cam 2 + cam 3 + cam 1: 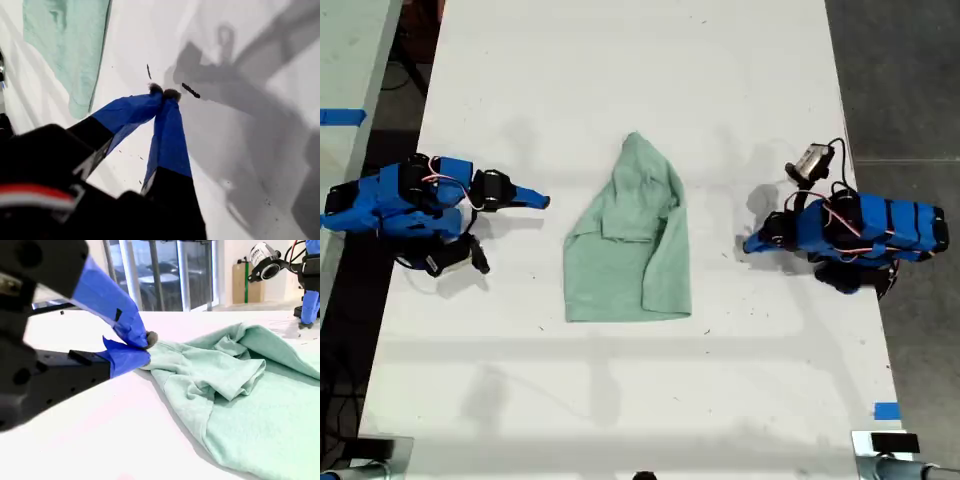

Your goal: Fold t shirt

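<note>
Exterior view:
- Both arms lie low on the white counter [620, 80], folded back and pointing inward at each other. One is at the exterior view's left, the other at its right.
- The t shirt [630, 250] lies flat on the counter between them. It is partly folded, narrow toward the far end, wider with a straight hem at the near end.
- The second end effector [542, 201], on the arm at the exterior view's left, has its tips pressed together. A strip of bare counter shows between it and the shirt.
- The first end effector [750, 243], on the arm at the exterior view's right, also looks closed. It is well apart from the shirt.
- A white camera module [810, 158] sits on the arm at the view's right. Blue tape [886, 410] is stuck at the counter edge nearby.

First wrist view:
- The first end effector [164, 92] has its blue fingers meeting at the tips. It holds nothing and hangs over bare counter.
- A corner of the t shirt [65, 45] shows off to the side, clear of the fingers.

Second wrist view:
- The second end effector [146, 347] is pressed together with nothing pinched in it.
- The rumpled t shirt [240, 390] starts right behind the tips. Contact can't be told from this angle.
- The other arm and its camera [265, 267] show beyond the shirt.
</note>
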Available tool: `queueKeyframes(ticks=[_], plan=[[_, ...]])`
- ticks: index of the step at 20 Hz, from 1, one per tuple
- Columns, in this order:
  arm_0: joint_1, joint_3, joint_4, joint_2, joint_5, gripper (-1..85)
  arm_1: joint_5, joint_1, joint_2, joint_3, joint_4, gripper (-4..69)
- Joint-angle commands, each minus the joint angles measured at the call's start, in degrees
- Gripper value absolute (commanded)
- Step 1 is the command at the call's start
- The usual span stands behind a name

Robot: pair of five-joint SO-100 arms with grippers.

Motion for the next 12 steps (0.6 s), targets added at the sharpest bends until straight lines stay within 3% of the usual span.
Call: queueKeyframes(ticks=[1,12], plan=[[-0.44,0.44,-0.26,0.44,-0.88,-0.2,0.79,-0.62,0.53,1.23,-0.26,-0.1],[-0.35,0.44,-0.18,0.44,-0.88,-0.2,1.76,-0.09,0.53,1.85,-0.26,-0.2]])
